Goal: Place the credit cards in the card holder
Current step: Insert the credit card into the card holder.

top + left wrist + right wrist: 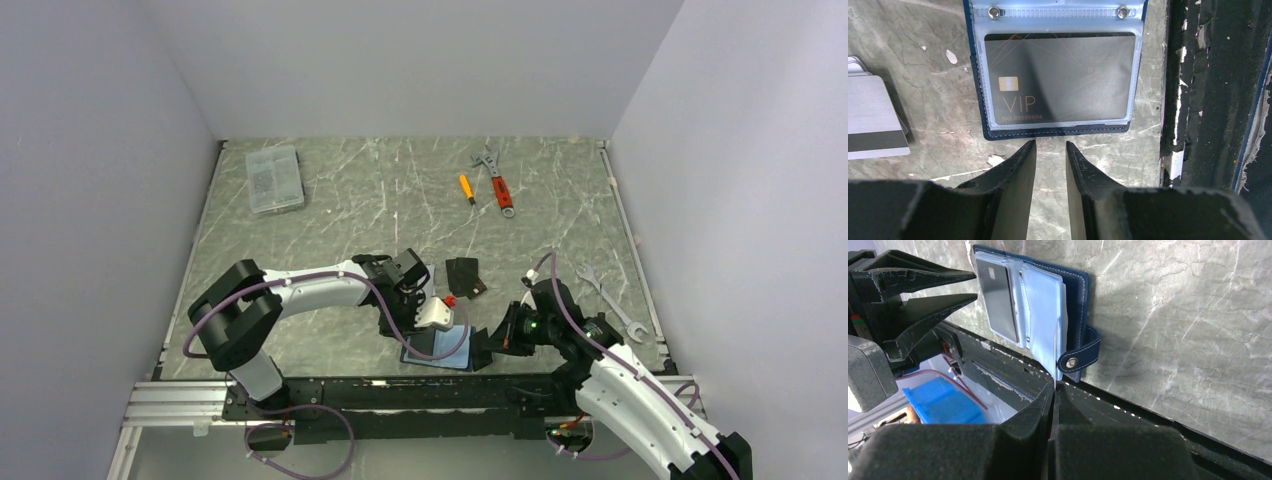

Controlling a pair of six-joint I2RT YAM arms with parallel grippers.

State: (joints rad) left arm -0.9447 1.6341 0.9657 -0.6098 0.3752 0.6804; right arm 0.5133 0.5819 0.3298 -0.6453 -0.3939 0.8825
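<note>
navy blue folding card holder lies open at the near table edge between my arms, a black vip card in its clear sleeve. left gripper sits just left of it, jaws slightly apart and empty. right gripper is closed, pinching a black card; a white-grey card with a black stripe lies on the far side.

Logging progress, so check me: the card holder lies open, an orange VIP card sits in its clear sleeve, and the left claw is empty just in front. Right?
Not quite. The left wrist view shows the VIP card is black, not orange. The rest stands: the card holder lies open, the card sits in its clear sleeve, and the left claw is empty just in front.
</note>
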